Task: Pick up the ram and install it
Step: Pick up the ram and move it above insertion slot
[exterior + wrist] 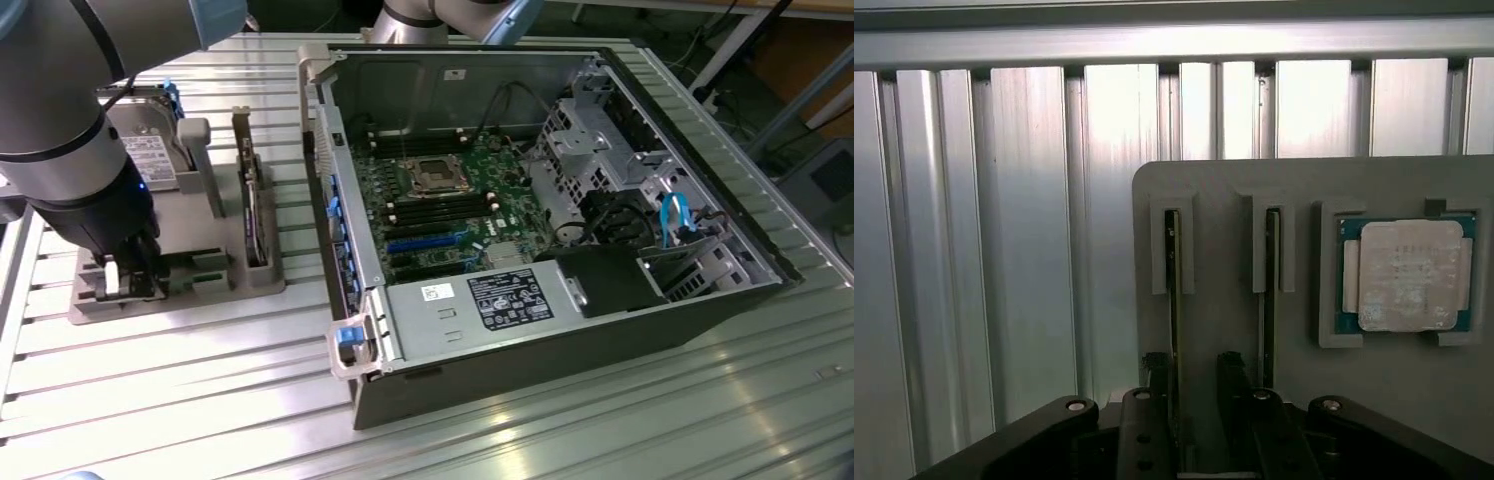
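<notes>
In the wrist view, two ram sticks stand on edge in the slots of a grey holder. One is the ram and the other stick is in the neighbouring slot. My gripper is low over the holder. It is open, and its black fingers straddle the first stick, which lies close to one finger with a gap to the other. In the exterior view my gripper hangs over the near end of the grey holder, at the exterior view's left. The open computer case shows its motherboard.
A square silver processor sits in a pocket of the holder beside the slots. A hard drive and a thin board on edge stand further back on the holder. The ribbed aluminium table surrounds everything. My arm rises over the holder.
</notes>
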Motion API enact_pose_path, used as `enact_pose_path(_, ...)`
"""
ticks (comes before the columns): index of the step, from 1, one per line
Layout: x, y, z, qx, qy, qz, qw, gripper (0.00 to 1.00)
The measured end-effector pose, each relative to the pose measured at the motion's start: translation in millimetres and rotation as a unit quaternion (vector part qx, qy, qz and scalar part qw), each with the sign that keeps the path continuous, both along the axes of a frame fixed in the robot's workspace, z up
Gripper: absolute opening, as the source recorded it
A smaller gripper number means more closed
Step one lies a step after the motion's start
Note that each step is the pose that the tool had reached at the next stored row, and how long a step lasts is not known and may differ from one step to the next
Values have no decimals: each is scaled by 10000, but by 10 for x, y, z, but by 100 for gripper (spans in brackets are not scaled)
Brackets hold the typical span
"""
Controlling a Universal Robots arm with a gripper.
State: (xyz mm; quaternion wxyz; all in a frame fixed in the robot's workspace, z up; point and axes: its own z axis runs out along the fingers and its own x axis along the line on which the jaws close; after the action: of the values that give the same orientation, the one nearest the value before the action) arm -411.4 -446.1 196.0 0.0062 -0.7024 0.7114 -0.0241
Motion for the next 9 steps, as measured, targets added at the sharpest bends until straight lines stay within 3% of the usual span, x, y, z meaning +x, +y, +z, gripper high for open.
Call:
enact_pose_path(1,0,0,0,-1,0,0,10000,33)
enact_pose_path(2,0,0,0,0,0,0,10000,20)
enact_pose_path(3,0,0,0,0,0,0,10000,14)
enact_pose_path(9,0,0,57,14,0,0,10000,14)
